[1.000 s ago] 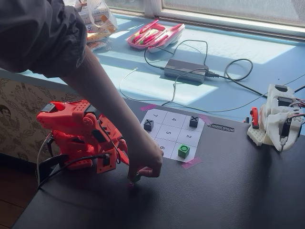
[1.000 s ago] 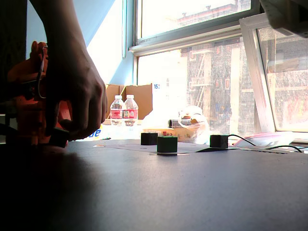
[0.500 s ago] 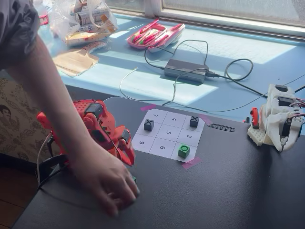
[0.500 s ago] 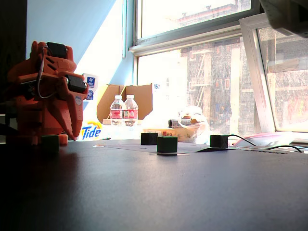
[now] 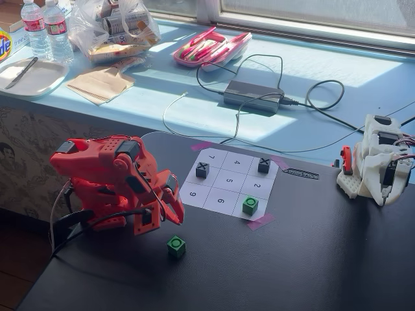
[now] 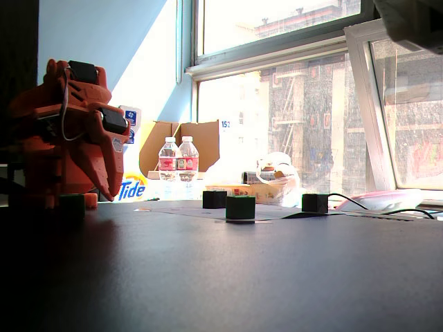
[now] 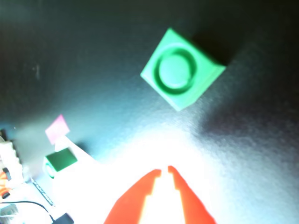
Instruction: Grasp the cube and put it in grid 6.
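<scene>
A green cube [image 5: 176,246] with a round ring on top sits on the black table, off the grid and near its front corner. It fills the upper part of the wrist view [image 7: 181,70]. My red gripper [image 5: 175,219] hangs just above and behind it, shut and empty; its tips nearly touch in the wrist view [image 7: 164,170]. The white numbered grid sheet [image 5: 214,194] holds a second green cube [image 5: 250,205] and two black X cubes [image 5: 202,170] [image 5: 264,165]. Cell 6 [image 5: 220,201] is bare. In a fixed view the near cube [image 6: 71,205] sits below the gripper [image 6: 111,197].
A white arm [image 5: 376,162] stands at the table's right edge. Behind the table, a blue sill holds a power adapter [image 5: 253,96] with cables, a pink case [image 5: 211,46], bottles [image 5: 45,26] and a plate [image 5: 29,76]. Pink tape [image 7: 57,129] marks the sheet corners.
</scene>
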